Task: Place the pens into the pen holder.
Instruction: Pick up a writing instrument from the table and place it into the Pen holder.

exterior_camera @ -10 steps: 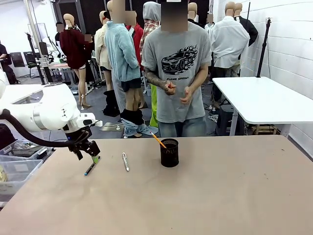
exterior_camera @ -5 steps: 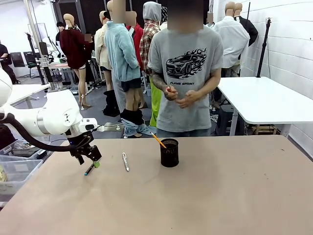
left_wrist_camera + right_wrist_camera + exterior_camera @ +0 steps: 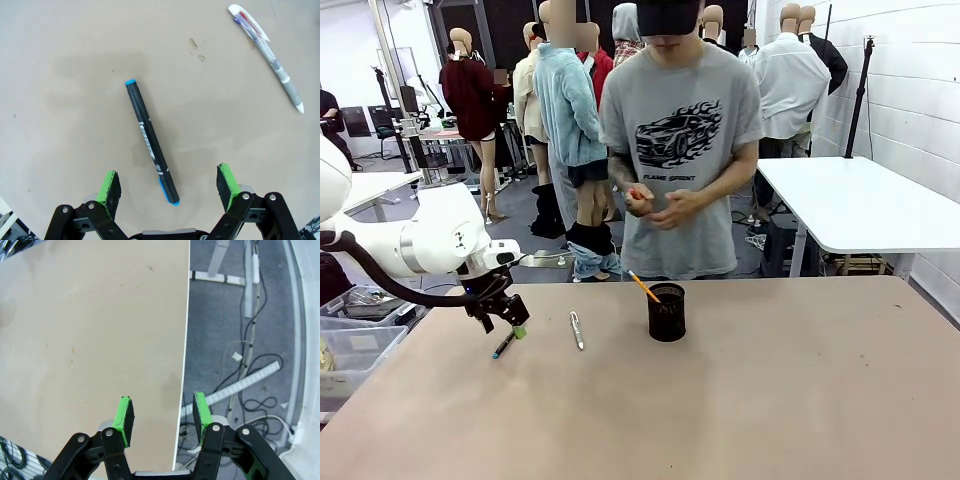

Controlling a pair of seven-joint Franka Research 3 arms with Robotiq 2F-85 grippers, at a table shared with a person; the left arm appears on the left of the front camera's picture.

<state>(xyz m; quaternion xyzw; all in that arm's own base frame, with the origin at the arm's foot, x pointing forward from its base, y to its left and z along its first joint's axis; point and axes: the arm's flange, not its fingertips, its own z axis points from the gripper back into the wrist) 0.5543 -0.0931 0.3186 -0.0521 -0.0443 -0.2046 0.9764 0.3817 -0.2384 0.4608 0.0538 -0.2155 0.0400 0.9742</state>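
Observation:
A dark pen with teal tips (image 3: pixel 151 141) (image 3: pixel 503 346) lies flat on the tan table, between the spread green pads of my left gripper (image 3: pixel 170 186) (image 3: pixel 510 326), which hovers open just above it. A silver-white pen (image 3: pixel 577 330) (image 3: pixel 270 55) lies a little to its right. The black mesh pen holder (image 3: pixel 667 312) stands upright at the table's middle, with an orange pen (image 3: pixel 643 286) leaning out of it. My right gripper (image 3: pixel 162 416) hangs open with nothing between its fingers, over the table's edge (image 3: pixel 181 390).
A person in a grey T-shirt (image 3: pixel 678 140) stands at the far side with both hands together at the chest. Clear bins (image 3: pixel 350 345) sit off the table's left. Beyond the table's edge in the right wrist view lies floor with cables (image 3: pixel 250 385).
My left gripper has shifted slightly down over the dark pen. The person has stepped a little to the left. The pens and holder stay put.

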